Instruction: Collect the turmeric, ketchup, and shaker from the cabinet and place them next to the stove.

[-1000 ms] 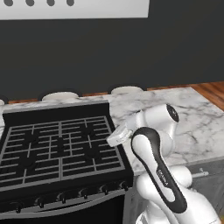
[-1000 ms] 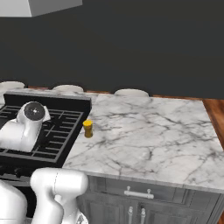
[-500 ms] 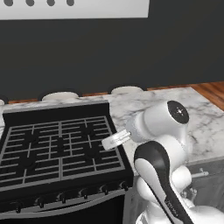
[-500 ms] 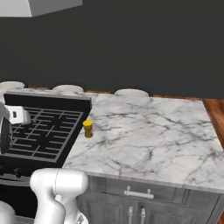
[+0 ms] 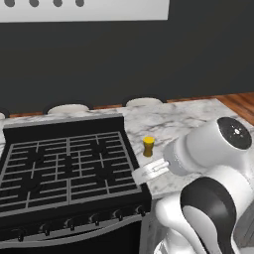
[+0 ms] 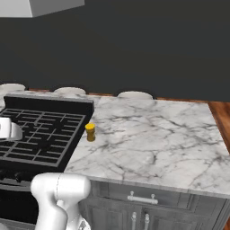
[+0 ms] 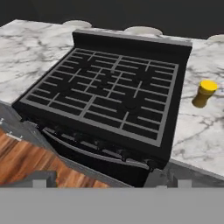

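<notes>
The turmeric (image 5: pixel 148 146) is a small yellow-orange jar standing upright on the marble counter, just right of the stove (image 5: pixel 69 168). It is also seen as turmeric (image 6: pixel 90 132) and turmeric (image 7: pixel 204 93). My gripper (image 5: pixel 150 170) hangs by the stove's front right corner, nearer than the jar and clear of it. In the hand view the gripper (image 7: pixel 100 181) is open with nothing between its tips, facing the stove (image 7: pixel 109 96) from the front. The ketchup and the shaker are out of view.
Pale round stool seats stand behind the counter's back edge against the dark wall. A range hood (image 5: pixel 84 10) hangs above. The marble counter (image 6: pixel 152 139) stretches right to a wooden strip (image 6: pixel 220 121), with drawers (image 6: pixel 143 197) below. Wood floor (image 7: pixel 26 162) lies before the stove.
The arm has rolled its upper links to the right, and the hand has slid lower toward the stove's front right corner. The jar has stayed put and the jaws remain open.
</notes>
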Tool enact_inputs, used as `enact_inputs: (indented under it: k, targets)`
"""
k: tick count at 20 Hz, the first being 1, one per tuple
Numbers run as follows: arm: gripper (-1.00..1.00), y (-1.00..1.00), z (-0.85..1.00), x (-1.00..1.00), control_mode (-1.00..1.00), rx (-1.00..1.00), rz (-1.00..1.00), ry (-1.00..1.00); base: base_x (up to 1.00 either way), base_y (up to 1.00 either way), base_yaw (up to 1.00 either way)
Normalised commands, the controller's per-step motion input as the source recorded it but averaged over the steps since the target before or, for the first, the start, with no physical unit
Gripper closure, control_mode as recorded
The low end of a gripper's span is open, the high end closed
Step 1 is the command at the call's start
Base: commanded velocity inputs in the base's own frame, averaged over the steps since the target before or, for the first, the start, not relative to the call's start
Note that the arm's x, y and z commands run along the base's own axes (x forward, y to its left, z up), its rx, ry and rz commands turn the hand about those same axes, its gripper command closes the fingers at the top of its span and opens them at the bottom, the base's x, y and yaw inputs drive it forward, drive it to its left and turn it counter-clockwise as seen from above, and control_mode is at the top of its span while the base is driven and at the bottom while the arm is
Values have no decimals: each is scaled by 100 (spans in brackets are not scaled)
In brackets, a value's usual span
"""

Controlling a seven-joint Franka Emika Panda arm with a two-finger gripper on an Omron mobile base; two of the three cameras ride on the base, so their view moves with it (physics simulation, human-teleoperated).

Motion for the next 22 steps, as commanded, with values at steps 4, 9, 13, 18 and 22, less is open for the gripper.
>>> enact_inputs:
  k: [4,9,13,18,22]
  targets:
    - [-100,-40,-34,-93,-100,0,-10,0,0,0,0]
    - [-100,-7,-20,-39,100,0,-4,-1,-60,10,-2]
    - [-100,0,0,0,100,0,0,0,-89,41,5]
    - [-100,0,0,0,100,0,0,0,-68,52,21]
    - [-100,0,0,0,100,0,0,0,-43,61,35]
